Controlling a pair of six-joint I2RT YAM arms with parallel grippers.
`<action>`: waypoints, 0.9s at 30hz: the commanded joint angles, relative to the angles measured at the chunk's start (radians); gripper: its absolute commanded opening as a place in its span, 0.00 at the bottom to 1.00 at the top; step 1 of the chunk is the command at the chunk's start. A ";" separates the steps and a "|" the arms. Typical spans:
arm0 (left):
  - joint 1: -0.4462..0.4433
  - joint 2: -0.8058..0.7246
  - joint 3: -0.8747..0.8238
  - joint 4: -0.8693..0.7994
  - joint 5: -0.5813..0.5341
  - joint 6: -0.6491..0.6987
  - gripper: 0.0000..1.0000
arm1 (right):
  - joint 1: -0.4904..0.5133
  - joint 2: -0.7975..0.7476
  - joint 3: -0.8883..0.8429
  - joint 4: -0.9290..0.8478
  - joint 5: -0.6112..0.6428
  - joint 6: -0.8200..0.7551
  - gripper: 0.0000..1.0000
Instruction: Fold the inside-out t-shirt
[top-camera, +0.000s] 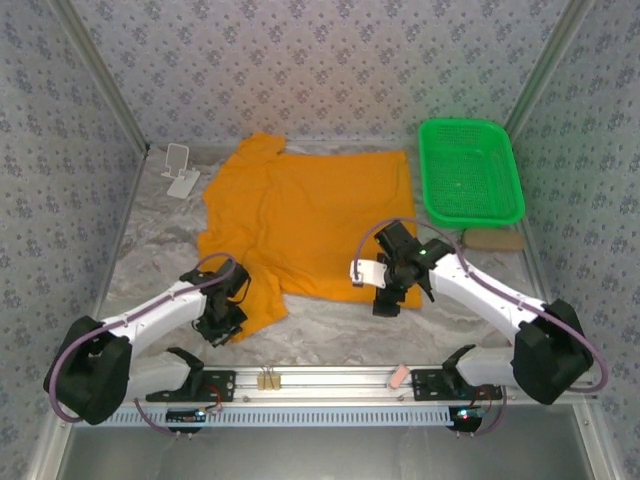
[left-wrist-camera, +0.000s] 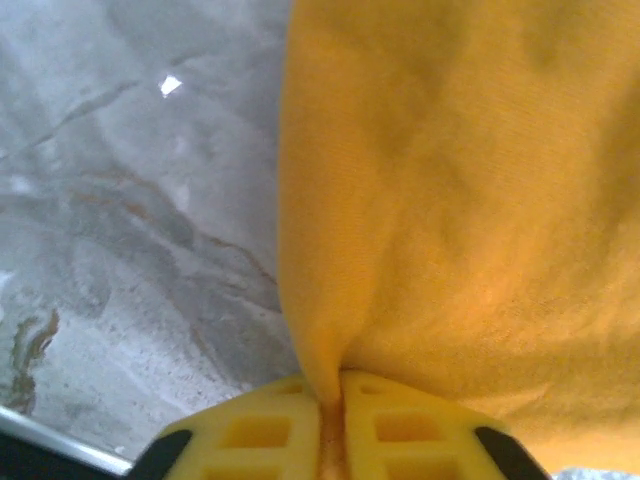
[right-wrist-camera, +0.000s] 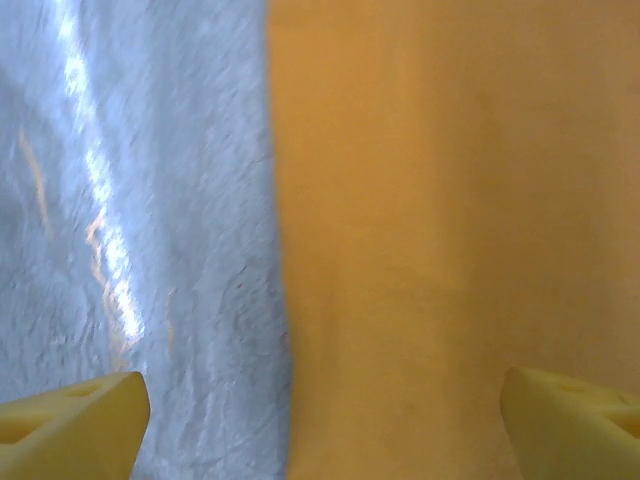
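The orange t-shirt (top-camera: 310, 215) lies spread and wrinkled on the marbled grey tabletop (top-camera: 330, 330), between a white stand (top-camera: 181, 170) at far left and a green basket (top-camera: 428, 175) at far right; the left fingers (left-wrist-camera: 250, 430) are pinched together on a fold at its near-left corner; the right fingers (right-wrist-camera: 70, 425) stand wide apart over its near-right edge, half above cloth, half above bare tabletop.

Bright, even light is cast; in the right wrist view, glare is streaked above the blurred finger (right-wrist-camera: 70, 425) at the left edge.
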 joint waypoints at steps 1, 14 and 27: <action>-0.003 0.000 -0.061 0.024 -0.029 -0.040 0.00 | 0.012 0.074 -0.055 -0.055 0.149 -0.082 0.78; 0.050 -0.370 0.028 -0.317 0.000 -0.093 0.00 | 0.070 0.152 -0.175 0.162 0.405 -0.055 0.23; 0.123 -0.520 0.356 -0.689 -0.125 -0.021 0.00 | 0.324 -0.104 -0.098 -0.358 0.332 -0.019 0.00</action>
